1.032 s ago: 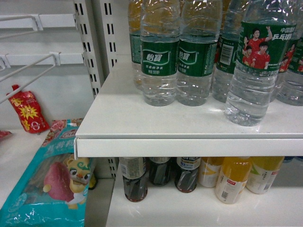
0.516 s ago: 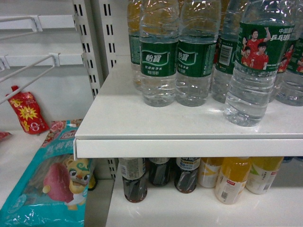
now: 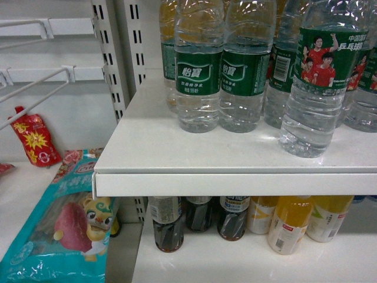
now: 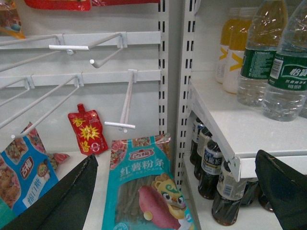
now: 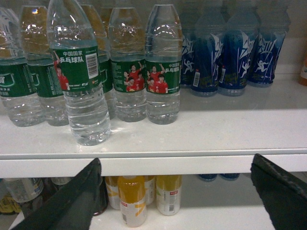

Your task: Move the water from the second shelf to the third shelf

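Observation:
The water stands in a group on the white shelf [image 3: 206,156]. One clear ribbed water bottle [image 3: 321,82] [image 5: 84,81], green label with red-shirted athletes, is nearest the shelf's front edge. More such bottles [image 5: 163,72] stand behind it. My right gripper [image 5: 175,158] is open in front of and just below that shelf edge, right of the front bottle, with nothing between its black fingers [image 5: 72,201]. My left gripper [image 4: 176,155] is open too, to the left, by the shelf upright. Neither gripper shows in the head view.
Dark blue bottles [image 5: 230,52] stand right of the water. On the shelf below are dark drink bottles [image 3: 168,224] and orange juice bottles [image 3: 288,224]. A teal sweet-potato packet [image 4: 144,191], a red pouch [image 4: 86,132] and wire hooks [image 4: 124,100] fill the left bay.

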Motion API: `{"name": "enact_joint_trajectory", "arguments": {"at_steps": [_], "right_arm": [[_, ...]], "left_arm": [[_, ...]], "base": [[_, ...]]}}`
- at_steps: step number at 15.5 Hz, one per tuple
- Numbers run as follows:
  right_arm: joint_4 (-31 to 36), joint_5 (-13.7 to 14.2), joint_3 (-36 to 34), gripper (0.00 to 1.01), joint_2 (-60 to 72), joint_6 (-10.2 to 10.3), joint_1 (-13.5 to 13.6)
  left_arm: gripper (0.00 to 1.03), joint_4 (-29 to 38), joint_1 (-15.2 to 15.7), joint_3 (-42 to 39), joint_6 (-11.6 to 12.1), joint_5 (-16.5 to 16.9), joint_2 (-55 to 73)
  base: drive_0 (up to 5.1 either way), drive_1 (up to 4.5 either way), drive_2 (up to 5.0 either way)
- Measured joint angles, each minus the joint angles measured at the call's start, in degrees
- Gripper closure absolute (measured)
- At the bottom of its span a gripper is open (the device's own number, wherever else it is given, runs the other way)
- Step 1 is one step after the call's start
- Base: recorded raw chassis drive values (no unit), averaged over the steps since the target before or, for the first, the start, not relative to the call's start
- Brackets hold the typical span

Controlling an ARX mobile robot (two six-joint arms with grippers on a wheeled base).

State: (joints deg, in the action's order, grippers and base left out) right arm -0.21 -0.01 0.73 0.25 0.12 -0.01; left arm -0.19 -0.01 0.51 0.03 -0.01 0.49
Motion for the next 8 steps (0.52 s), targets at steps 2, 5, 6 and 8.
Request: {"name": "enact_joint_trajectory", "arguments": {"at_steps": [2, 5, 6, 8], "right_arm": [[0.0, 0.0, 0.0, 0.03, 0.0, 0.0, 0.0], [0.0, 0.0, 0.0, 0.03, 0.0, 0.0, 0.0], [0.1, 0.0, 0.0, 0.03, 0.0, 0.0, 0.0], [0.0, 0.0, 0.0, 0.03, 0.0, 0.0, 0.0]], "left_arm": [[0.05, 0.0, 0.0, 0.0, 0.0, 0.0, 0.0], [0.05, 0.1, 0.0, 0.0, 0.0, 0.0, 0.0], [0.05, 0.0, 0.0, 0.0, 0.0, 0.0, 0.0], [0.05, 0.0, 0.0, 0.0, 0.0, 0.0, 0.0]], "base": [[0.0, 0.00, 0.0], [0.0, 0.00, 0.0], [0.0, 0.00, 0.0], [0.0, 0.00, 0.0]]}}
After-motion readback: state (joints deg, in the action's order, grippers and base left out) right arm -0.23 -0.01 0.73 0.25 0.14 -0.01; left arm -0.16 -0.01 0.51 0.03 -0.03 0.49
